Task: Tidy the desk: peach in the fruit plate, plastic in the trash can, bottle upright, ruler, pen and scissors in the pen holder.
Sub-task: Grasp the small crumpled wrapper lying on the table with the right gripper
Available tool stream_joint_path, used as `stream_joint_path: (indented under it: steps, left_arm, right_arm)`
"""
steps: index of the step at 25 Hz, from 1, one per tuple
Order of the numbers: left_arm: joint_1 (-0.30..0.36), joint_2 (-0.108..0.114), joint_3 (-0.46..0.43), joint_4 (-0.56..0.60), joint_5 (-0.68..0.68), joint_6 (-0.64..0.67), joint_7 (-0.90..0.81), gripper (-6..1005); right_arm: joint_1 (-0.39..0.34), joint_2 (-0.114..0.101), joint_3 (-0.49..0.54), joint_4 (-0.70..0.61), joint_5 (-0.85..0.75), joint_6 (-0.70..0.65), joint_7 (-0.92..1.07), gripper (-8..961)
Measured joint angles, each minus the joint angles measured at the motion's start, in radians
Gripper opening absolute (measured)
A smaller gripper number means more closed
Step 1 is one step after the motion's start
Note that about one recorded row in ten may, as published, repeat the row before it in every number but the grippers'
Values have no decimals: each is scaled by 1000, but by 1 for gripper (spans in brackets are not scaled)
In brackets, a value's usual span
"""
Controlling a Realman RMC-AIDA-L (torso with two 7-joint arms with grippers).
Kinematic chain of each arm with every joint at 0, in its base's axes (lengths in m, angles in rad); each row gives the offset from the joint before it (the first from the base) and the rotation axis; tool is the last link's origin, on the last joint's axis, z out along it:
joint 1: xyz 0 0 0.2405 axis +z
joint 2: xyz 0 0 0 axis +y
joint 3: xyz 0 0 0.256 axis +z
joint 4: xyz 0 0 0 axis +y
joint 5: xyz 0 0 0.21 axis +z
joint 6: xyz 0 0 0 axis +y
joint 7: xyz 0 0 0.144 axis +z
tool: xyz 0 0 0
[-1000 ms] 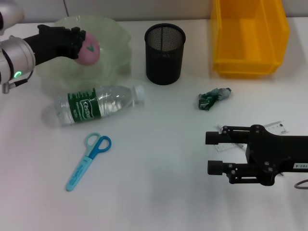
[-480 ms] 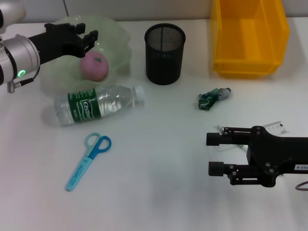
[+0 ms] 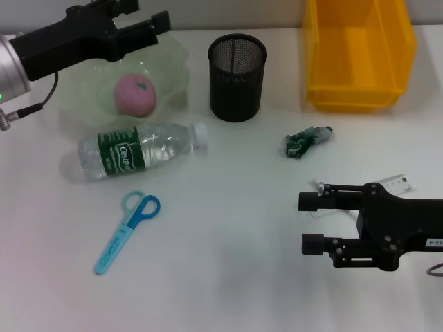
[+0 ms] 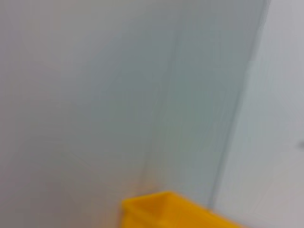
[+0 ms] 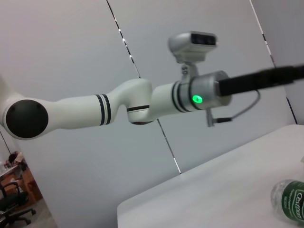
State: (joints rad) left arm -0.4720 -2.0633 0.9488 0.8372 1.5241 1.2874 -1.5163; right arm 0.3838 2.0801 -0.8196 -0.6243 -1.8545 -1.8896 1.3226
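Plenty of bare desk [image 3: 228,228] in the middle for me to pass through. Bottle [image 3: 138,150] lies just beside the plate [image 3: 173,62], scissors [image 3: 128,230] below it. Pen holder [image 3: 237,77] and yellow bin [image 3: 358,52] wall off the back.

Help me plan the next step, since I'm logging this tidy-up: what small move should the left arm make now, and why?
Probably bring the left gripper toward the bottle and down over it. The peach already sits in the fruit plate, the gripper is open and empty above the plate's far edge, and the bottle lies on its side just in front of the plate, the nearest untidied item on that side.
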Motion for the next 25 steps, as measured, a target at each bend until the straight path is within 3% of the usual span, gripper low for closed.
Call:
stream_joint_path:
  steps: [4,8,11,14,19,22,24,25]
  left_arm:
    - [17,0,-60,-5,-1,185,1,697]
    - [43,15,-47,5,31,328,16,802]
    - [48,36,-30,13,121,478,53,802]
    - [51,39,-29,29,212,563,64,802]
    - [53,28,-28,46,337,588,65,802]
    - [53,6,-34,46,370,585,100,801]
    - [54,0,-36,45,366,587,119,801]
    - [54,-1,-36,43,364,588,125,801]
  right_arm:
    - [-3,-1,1,0,0,0,0,690]
    - [-12,-3,1,-4,0,5,0,690]
    - [-16,-4,10,-5,-1,6,0,690]
    - [-18,-6,22,-6,-4,4,0,690]
    - [-23,-9,23,-9,-4,5,2,690]
    - [-25,-9,26,-33,-3,7,21,690]
    - [-25,-9,37,-100,-3,7,86,690]
    - [-26,-5,54,-215,-3,3,199,690]
